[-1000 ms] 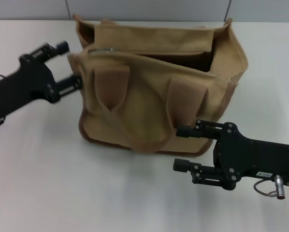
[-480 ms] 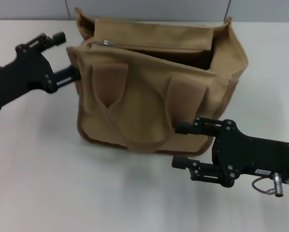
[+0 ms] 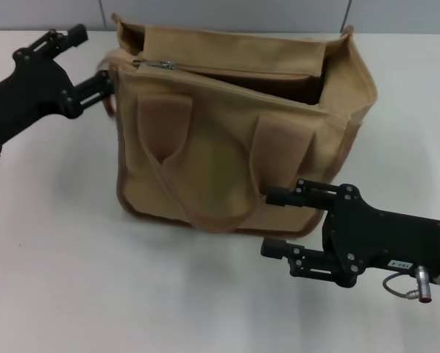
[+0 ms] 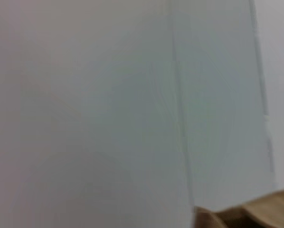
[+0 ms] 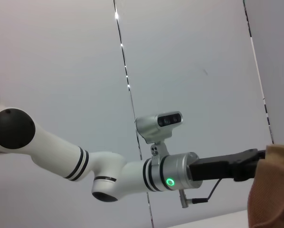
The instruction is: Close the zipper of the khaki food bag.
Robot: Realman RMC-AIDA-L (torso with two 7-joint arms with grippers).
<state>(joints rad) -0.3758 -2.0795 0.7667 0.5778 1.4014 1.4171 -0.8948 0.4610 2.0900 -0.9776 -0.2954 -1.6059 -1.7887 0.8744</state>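
bags: 1 [image 3: 235, 140] | zippers: 1 [image 3: 227, 72] | zipper pulls: 1 [image 3: 155, 65] | handles: 2, near one [image 3: 205, 158] | grippers: 2, left [image 3: 87, 59], right [image 3: 277, 223]

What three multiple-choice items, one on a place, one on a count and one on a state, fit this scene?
1. Where is the zipper pull?
A. at the bag's left end
B. at its right end
C. on the table

2. How many handles show on the bag's front?
A. one
B. two
C. none

3. The bag's top is:
A. fully zipped
B. mostly open
C. covered by a lid

Key: 1 A, the zipper pull sits near the left end effector. 2 A, one looped handle hangs on the khaki food bag. 3 B, the dark interior shows.
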